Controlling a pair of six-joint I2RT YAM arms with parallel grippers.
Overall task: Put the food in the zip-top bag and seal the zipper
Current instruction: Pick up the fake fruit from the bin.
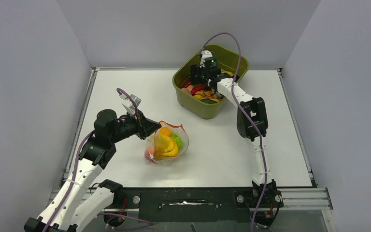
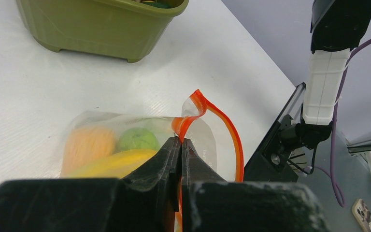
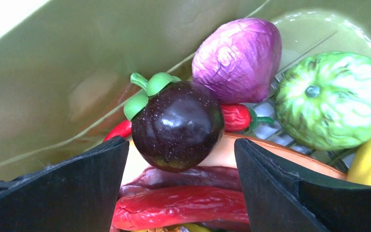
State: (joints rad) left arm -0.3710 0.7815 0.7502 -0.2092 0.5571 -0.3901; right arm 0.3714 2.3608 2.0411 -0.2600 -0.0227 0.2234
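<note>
Zipper (image 2: 232, 131) pinched in left hand (image 2: 180, 141), right hand (image 3: 179, 147) spread above mangosteen (image 3: 176, 123)

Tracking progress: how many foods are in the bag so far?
4 show: an orange fruit, a lime beside it, a banana nearer the left end effector, and a reddish-pink fruit. More may be hidden in the bag.

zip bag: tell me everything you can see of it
The zip bag is clear, crinkly plastic with an orange-red zipper strip along its mouth, which curls upward and looks unsealed. It lies on the white table, apart from the green tub, holding yellow, green and orange toy food. The left gripper is shut on its mouth edge.
</note>
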